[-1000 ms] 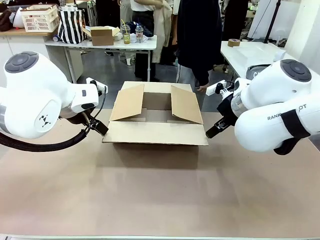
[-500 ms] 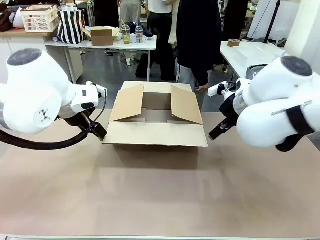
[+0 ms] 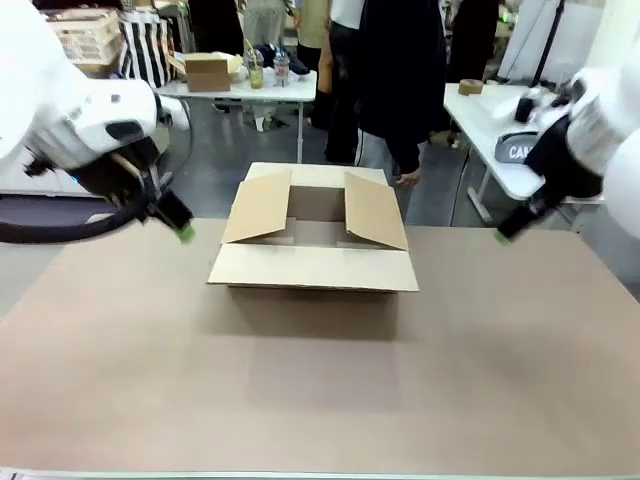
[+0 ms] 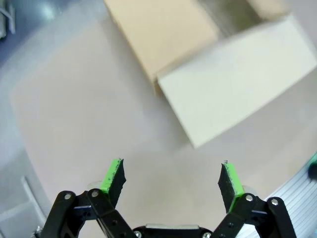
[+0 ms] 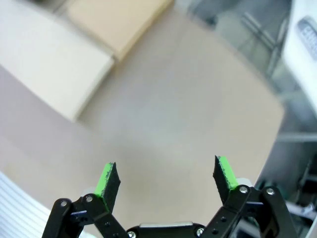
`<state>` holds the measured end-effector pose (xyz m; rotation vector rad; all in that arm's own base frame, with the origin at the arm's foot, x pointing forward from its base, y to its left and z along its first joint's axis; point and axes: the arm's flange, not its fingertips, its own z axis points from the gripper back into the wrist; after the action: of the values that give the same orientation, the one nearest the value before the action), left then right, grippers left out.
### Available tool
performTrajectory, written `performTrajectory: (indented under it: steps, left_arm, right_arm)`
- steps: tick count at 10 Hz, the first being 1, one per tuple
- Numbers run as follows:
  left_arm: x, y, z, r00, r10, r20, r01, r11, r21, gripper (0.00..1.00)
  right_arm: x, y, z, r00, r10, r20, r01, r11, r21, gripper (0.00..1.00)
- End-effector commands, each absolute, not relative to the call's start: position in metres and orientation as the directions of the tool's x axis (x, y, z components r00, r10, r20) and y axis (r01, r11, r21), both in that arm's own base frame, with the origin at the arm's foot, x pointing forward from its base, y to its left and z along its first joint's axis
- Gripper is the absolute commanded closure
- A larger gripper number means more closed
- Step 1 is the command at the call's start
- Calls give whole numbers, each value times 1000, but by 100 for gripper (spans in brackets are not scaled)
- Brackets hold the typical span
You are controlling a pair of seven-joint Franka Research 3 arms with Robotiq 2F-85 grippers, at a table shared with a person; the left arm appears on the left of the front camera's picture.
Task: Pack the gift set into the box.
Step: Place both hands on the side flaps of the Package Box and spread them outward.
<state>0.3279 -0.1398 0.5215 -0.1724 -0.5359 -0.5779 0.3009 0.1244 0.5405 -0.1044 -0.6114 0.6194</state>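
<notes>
The brown cardboard box point(image 3: 313, 240) stands open at the table's far middle, its near flap folded down flat toward me and two side flaps angled up. In the front view my left gripper point(image 3: 180, 228) hangs left of the box, well apart from it. My right gripper point(image 3: 502, 234) hangs off to the box's right. In the left wrist view the left gripper point(image 4: 171, 177) is open over bare table, with the box point(image 4: 218, 64) ahead. The right gripper point(image 5: 166, 177) is open too, the box point(image 5: 74, 39) at upper left. No gift set is in view.
A person in dark clothes point(image 3: 400, 70) stands behind the box at the far side. A white side table point(image 3: 240, 85) with a small cardboard box point(image 3: 205, 72), cups and a striped bag stands at the back left. Another white table point(image 3: 510, 120) is at the right.
Both arms have swung up and outward, away from the box's sides; each gripper is now farther from the carton. The box has not moved.
</notes>
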Motion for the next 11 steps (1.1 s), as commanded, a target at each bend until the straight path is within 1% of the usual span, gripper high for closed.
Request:
performTrajectory:
  steps: [1, 4, 5, 6, 7, 8, 9, 10, 11]
  left_arm:
    - [335, -144, 484, 754, -525, 395, 577, 817, -15, 0]
    - [335, -144, 484, 754, -525, 395, 577, 817, -15, 0]
    - [333, -144, 496, 746, -501, 439, 568, 823, -24, 0]
    - [335, -143, 502, 686, -540, 488, 695, 684, -220, 0]
    - [338, -132, 509, 703, -534, 470, 711, 554, -433, 0]
    - [335, -114, 511, 691, -511, 511, 718, 407, -564, 0]
    - [330, -91, 506, 703, -443, 557, 694, 253, -674, 0]
    - [326, -71, 501, 706, -367, 606, 686, 142, -713, 0]
    - [324, -38, 479, 773, -138, 619, 631, 69, -772, 0]
  right_arm:
    - [319, 118, 499, 707, 611, 356, -555, 792, -256, 0]
    - [319, 118, 499, 707, 611, 356, -555, 792, -256, 0]
    - [310, 123, 512, 695, 590, 411, -535, 806, -252, 0]
    - [309, 119, 512, 678, 555, 482, -601, 796, -70, 0]
    - [308, 103, 511, 708, 422, 566, -599, 784, 165, 0]
    - [308, 81, 514, 799, 136, 585, -485, 722, 494, 0]
    - [301, 48, 513, 844, -113, 525, -412, 491, 768, 0]
    - [294, 21, 509, 866, -273, 419, -321, 338, 884, 0]
    - [287, -21, 484, 751, -619, 231, -143, 189, 972, 0]
